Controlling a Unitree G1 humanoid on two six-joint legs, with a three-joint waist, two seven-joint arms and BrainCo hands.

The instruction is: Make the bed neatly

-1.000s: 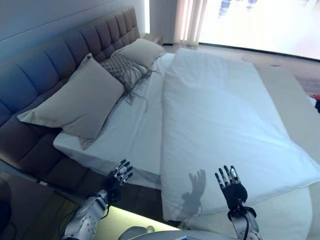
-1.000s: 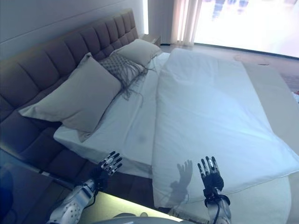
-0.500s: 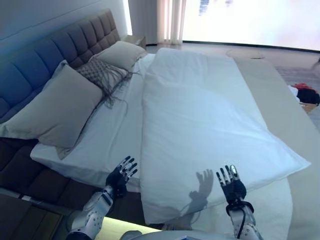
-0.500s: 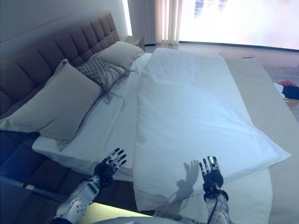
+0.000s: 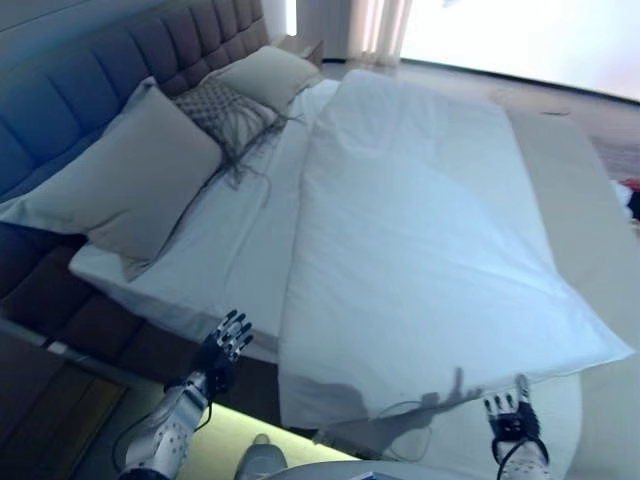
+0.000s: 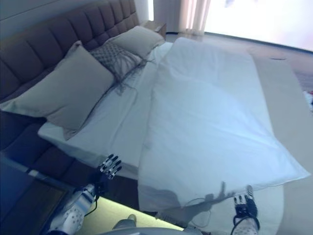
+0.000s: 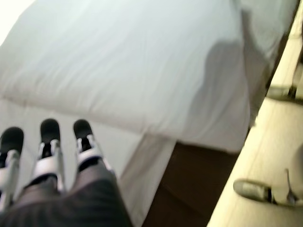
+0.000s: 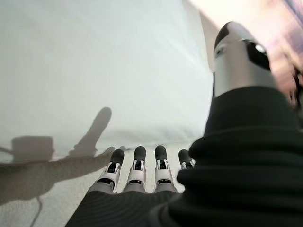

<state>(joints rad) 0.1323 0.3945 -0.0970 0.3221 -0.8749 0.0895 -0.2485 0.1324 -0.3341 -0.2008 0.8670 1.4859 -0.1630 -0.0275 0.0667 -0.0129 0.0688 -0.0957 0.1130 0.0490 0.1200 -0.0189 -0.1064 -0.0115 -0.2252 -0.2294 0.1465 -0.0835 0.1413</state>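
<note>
Duvet (image 5: 420,230) — beyond both open hands

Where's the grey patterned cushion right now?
The patterned cushion leans on the headboard, at the eye views' upper left, between two plain pillows.

White duvet (image 5: 430,230), beige pillows (image 5: 130,180), brown tufted headboard (image 5: 90,80)
</note>
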